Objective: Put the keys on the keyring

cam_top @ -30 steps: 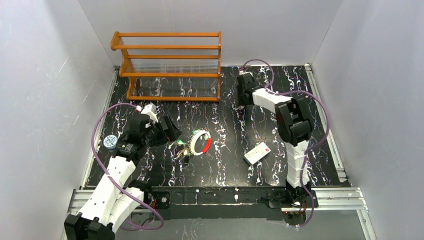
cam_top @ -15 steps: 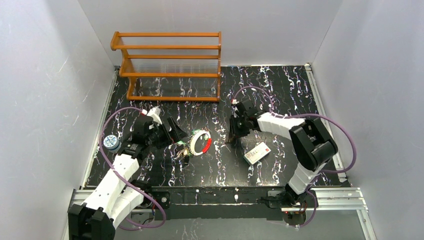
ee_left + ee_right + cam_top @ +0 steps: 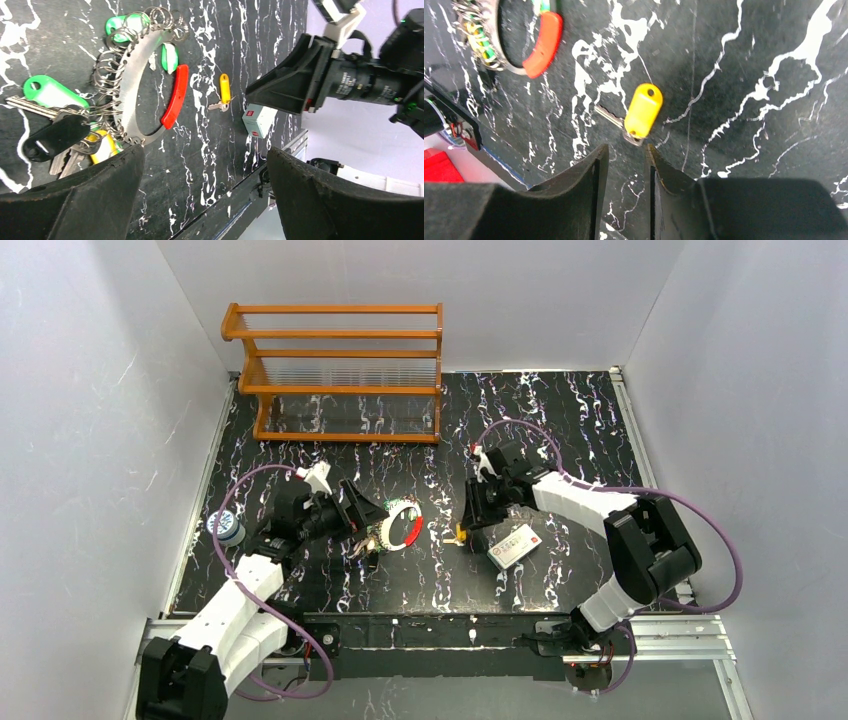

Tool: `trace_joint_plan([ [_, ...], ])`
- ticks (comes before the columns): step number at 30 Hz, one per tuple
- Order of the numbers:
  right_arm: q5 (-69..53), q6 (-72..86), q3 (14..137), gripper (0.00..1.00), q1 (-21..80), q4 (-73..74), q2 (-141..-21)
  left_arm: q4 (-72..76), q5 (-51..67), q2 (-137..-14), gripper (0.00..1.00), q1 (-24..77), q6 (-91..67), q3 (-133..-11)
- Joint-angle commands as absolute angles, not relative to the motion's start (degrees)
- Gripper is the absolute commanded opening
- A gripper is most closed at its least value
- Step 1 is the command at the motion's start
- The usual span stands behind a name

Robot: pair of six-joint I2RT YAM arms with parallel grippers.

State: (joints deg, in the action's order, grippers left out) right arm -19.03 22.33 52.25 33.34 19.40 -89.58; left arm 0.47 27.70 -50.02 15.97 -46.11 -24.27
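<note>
the right gripper hangs low over the table with its jaws set narrow and nothing between them. the yellow key lies flat just ahead of its fingertips, the metal blade angled toward the left finger. judged from here, the gap looks only a little wider than the plastic head, so a descent as it stands could land on top of the key and skid it off, or scrape the fingers on the hard top. a pinch on the head alone may let the blade swing and miss the ring.

further ahead of that hand lies the keyring, flat, its red section turned toward the yellow key, with green-tagged keys bunched on its far side. the left gripper stands wide and empty just beyond the ring, facing the right one; a nudge could drag the whole cluster, and the two hands could meet.

a white box lies just beside the right hand.

the table is glossy black with white veining. well behind stands a wooden rack, with plain grey walls around.
</note>
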Motion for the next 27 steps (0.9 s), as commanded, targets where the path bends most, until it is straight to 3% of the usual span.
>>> trace_joint_plan([
  [1,-22.1,22.4,49.9,0.40,32.7,19.2,-90.7,3.6,29.7,-48.3,0.89,17.0,-48.0,-23.2],
  [13,-22.7,21.6,48.4,0.43,32.7,16.8,-93.5,5.0,29.5,-48.0,0.89,17.5,-49.4,-22.4],
  [20,-19.7,20.1,51.3,0.53,32.6,17.4,-93.4,5.0,29.7,-47.0,0.88,17.6,-50.0,-22.1],
  [27,-19.7,17.7,53.7,0.53,32.6,18.2,-95.6,5.0,29.7,-46.2,0.88,17.7,-50.8,-21.5],
])
